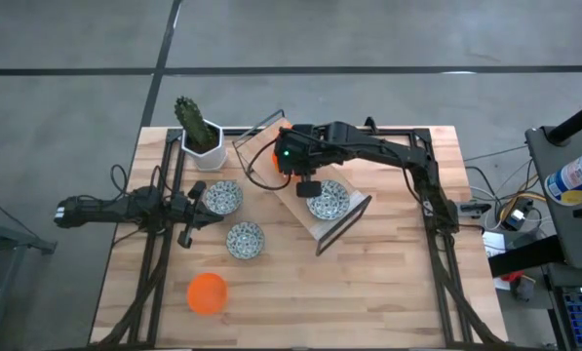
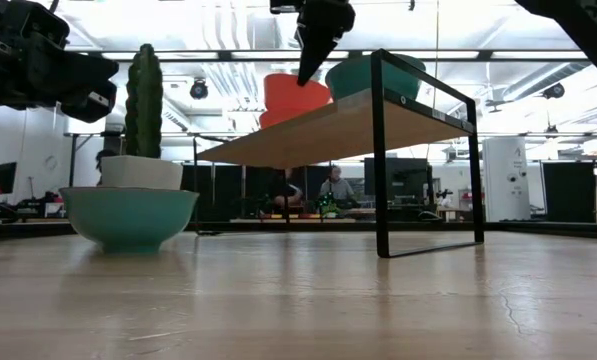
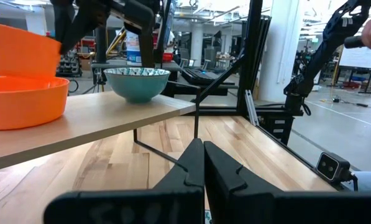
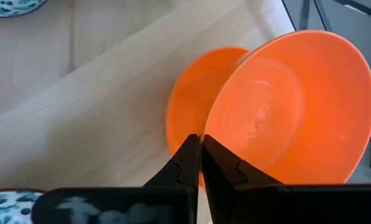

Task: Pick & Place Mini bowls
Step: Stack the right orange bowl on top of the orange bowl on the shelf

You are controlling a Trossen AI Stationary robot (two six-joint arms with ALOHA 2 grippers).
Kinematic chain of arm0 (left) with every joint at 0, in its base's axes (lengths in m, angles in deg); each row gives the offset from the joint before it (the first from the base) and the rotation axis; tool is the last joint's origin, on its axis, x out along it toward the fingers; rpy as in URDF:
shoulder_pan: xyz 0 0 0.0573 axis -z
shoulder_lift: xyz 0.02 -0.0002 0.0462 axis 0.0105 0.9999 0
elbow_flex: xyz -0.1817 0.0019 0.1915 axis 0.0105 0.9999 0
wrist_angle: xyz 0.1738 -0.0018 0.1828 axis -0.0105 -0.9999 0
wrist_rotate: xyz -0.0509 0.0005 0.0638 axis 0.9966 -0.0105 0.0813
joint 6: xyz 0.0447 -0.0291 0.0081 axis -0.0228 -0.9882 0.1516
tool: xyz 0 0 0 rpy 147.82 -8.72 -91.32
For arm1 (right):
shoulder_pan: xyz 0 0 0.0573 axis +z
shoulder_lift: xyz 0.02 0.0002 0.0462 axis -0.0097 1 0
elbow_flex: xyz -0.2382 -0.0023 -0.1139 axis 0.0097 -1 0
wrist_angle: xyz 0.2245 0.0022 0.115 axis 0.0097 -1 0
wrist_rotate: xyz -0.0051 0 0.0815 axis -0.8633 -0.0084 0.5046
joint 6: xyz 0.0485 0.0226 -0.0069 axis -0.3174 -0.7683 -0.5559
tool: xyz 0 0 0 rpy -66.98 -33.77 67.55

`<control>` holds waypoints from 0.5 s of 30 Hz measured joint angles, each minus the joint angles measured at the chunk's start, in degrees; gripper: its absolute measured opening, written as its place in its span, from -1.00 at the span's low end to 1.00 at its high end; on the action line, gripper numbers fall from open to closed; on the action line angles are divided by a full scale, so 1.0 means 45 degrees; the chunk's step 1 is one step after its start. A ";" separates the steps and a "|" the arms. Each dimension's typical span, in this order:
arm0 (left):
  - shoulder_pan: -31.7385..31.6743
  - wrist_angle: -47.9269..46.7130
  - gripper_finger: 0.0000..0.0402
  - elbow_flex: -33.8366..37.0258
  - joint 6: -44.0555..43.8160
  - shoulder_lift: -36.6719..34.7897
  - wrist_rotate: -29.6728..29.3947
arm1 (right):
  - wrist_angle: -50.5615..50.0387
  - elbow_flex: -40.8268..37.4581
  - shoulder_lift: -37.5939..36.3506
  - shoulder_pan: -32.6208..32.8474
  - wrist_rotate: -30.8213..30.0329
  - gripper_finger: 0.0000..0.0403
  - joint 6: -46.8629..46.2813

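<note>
A small wooden shelf (image 1: 310, 224) on a black frame stands mid-table. At its far left end two orange mini bowls lie together: the upper one (image 4: 291, 106) leans tilted in the lower one (image 4: 185, 106), which sits on the shelf top. A patterned mini bowl (image 1: 328, 200) sits at the shelf's right end. My right gripper (image 4: 201, 140) is shut, its tips at the tilted bowl's rim. Two patterned bowls (image 1: 222, 198) (image 1: 244, 240) and one orange bowl (image 1: 208, 292) stand on the table. My left gripper (image 3: 202, 155) is shut and waits level at the table's left side. My right gripper comes slanting down from above, and its shut fingertips (image 2: 304, 78) stand at the rim of the tilted orange bowl (image 4: 217, 127), where that rim meets the lower bowl. The rim runs in between the fingers. The tips pinch the rim.
A white pot with a green cactus (image 1: 199, 135) stands at the table's far left, close to the shelf's far end. Black frame rails (image 1: 437, 263) run along the table's left and right sides. Bare wood lies at the near right.
</note>
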 joint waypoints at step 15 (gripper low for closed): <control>-0.0003 0.0001 -1.00 0.0000 -0.0001 -0.0001 0.0000 | -0.0153 -0.0131 0.0287 0.0024 -0.0280 -0.96 0.0594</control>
